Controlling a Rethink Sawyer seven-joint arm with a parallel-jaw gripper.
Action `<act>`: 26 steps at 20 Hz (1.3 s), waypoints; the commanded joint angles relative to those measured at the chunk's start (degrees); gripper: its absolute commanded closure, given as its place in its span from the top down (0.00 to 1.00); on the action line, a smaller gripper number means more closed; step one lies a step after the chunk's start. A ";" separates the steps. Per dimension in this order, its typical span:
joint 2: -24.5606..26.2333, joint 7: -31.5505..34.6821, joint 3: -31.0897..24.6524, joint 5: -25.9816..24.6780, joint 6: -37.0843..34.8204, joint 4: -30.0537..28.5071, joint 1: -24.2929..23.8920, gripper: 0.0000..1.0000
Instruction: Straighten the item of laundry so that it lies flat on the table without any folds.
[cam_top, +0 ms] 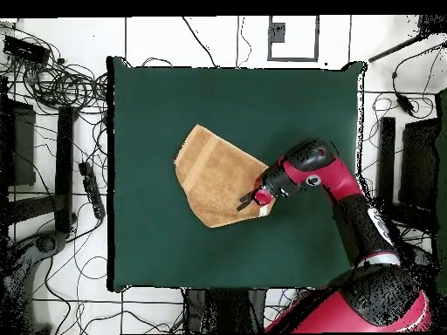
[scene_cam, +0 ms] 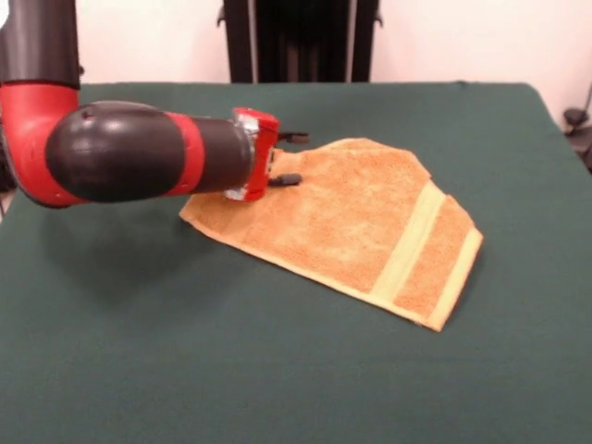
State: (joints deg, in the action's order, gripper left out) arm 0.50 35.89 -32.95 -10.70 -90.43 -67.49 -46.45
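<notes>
The golden-orange towel [scene_cam: 351, 222] lies on the dark green table [scene_cam: 277, 379] near its middle, in an irregular shape with slanted edges. One paler yellowish band [scene_cam: 407, 245] crosses it near its right end in the front view. My gripper [scene_cam: 292, 158] points sideways, low over the towel's far left part, with its two black fingers apart and nothing between them. In the overhead view the towel [cam_top: 214, 179] lies left of the gripper [cam_top: 250, 197], which is over the towel's right corner. The arm hides the towel's edge there. A small white label shows at the towel's edge by the gripper in the overhead view.
Green table [cam_top: 148, 244] surrounds the towel on all sides. The red and black arm [scene_cam: 120, 153] stretches low across the table's left part in the front view. A black stand [scene_cam: 301, 42] is behind the table. Cables [cam_top: 61, 87] lie on the floor.
</notes>
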 commanded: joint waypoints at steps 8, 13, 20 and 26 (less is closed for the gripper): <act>-13.89 28.19 9.55 7.29 -1.00 -11.85 3.70 1.00; -18.02 38.68 11.28 15.63 -2.24 -13.75 8.03 1.00; -18.89 39.63 14.04 17.02 -3.80 -10.92 12.15 1.00; -17.68 41.33 14.57 18.03 -5.95 -7.78 14.12 1.00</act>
State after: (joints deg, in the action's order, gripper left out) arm -19.29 58.93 -19.03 4.24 -91.34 -74.52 -36.19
